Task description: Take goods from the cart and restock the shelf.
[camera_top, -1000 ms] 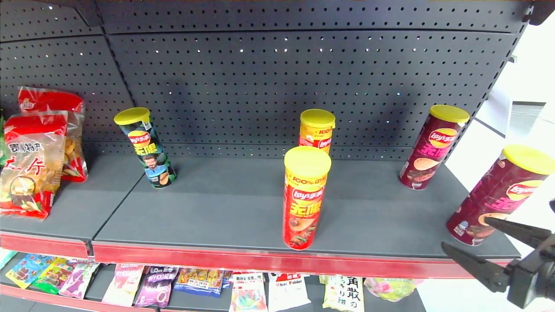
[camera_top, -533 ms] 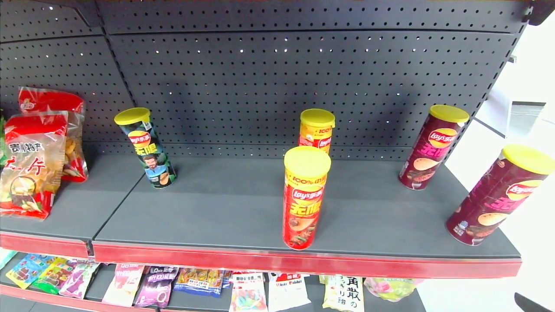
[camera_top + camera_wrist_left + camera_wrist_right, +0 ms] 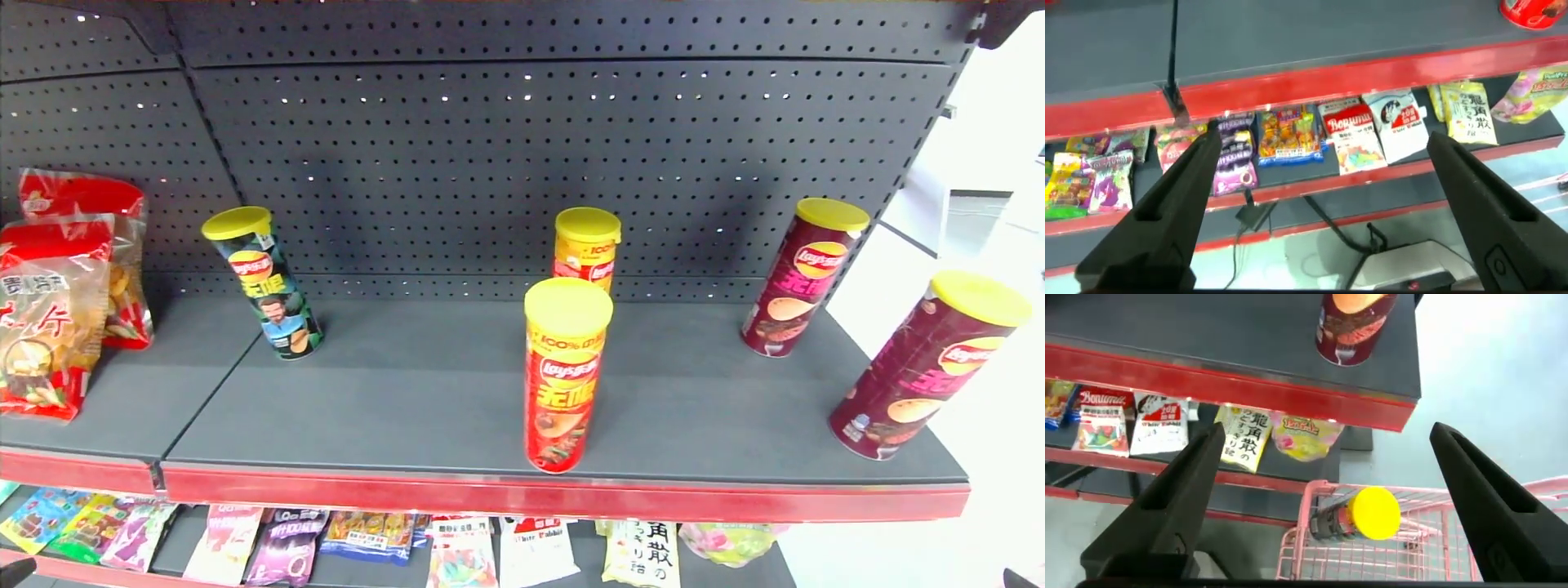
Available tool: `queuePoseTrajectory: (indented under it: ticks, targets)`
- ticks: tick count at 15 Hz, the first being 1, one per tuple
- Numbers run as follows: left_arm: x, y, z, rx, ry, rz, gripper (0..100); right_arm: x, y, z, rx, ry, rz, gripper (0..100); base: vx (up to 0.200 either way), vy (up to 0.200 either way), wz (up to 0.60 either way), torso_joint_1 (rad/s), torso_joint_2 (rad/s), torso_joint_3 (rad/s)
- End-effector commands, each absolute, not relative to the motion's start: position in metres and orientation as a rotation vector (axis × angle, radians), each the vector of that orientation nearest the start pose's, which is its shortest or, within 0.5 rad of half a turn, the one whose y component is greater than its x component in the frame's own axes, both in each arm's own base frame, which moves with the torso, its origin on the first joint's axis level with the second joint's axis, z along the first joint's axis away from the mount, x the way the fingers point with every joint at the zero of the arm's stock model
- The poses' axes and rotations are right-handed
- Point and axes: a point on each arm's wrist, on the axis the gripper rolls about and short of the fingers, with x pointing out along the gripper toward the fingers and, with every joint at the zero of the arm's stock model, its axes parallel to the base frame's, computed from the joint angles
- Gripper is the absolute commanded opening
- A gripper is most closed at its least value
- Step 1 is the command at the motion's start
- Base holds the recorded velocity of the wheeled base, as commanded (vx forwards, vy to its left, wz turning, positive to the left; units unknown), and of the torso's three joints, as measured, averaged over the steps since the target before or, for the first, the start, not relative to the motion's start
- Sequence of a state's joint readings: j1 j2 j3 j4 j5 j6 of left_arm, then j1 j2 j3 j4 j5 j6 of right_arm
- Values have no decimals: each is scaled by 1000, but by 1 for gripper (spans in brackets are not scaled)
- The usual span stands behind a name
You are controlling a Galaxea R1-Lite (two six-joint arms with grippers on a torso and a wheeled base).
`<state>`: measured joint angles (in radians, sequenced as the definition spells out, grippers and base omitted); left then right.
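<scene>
A: Grippers first. State?
B: The right gripper (image 3: pixel 1325 431) is seen spread wide, with nothing held. Its fingers (image 3: pixel 1167 514) are black, flat and tapered. The left gripper (image 3: pixel 1323 135) is spread just as wide, with nothing held.

A: Task item against the right gripper?
B: A chip can (image 3: pixel 1368 514), a cylinder with a round yellow plastic lid, is laid on its side in the pink wire cart (image 3: pixel 1305 494). It is framed between the right fingers but well apart from them and untouched. The cart is parked near the right end of the shelf (image 3: pixel 1249 380), lower than its board.

A: Past the left gripper?
B: The shelf's red front edge is faced. Flat glossy packets (image 3: pixel 1290 139) are ranged on the tier under it.

A: The shelf itself?
B: A matte grey board, a glossy red strip along the front edge, and a perforated dark back panel (image 3: pixel 490 163).
- All five tubes are stood upright and capped in yellow.
- The red can (image 3: pixel 563 384) is at the middle of the front edge.
- The yellow-red can (image 3: pixel 584 249) is behind it at the back edge.
- The dark green can (image 3: pixel 265 286) is toward the left, near the back edge.
- The rear maroon can (image 3: pixel 796 282) is near the right back corner.
- The front maroon can (image 3: pixel 922 371) is at the right front corner.
- Crinkled red-and-clear snack bags (image 3: pixel 49 327) are propped at the left end.
</scene>
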<state>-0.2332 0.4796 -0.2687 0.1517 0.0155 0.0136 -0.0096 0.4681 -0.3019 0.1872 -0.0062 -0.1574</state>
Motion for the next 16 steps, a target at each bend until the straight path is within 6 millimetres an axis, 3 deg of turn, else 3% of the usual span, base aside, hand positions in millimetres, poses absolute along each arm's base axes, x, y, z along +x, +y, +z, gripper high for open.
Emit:
queuePoseTrajectory:
  ticks: [1,3,8,12,15,16]
  targets:
    - [16,-4,140,59,361,-216,100,14,0,145,-158,358,15,100,0,0,-600,-7,2,2]
    - [16,-3,140,59,361,-215,100,14,0,145,-158,358,15,100,0,0,-600,10,10,-2]
    - [25,-5,140,68,412,-205,100,12,0,141,-151,353,16,100,0,0,0,0,0,0]
    - [73,-17,159,30,548,-191,100,6,0,124,-93,308,-5,100,0,0,0,0,0,0]
    - [129,-30,161,-9,553,-136,100,-1,0,113,-94,285,-8,100,0,0,0,0,0,0]
    - [131,-30,161,-8,553,-133,100,-1,0,113,-94,283,-8,100,0,0,0,0,0,0]
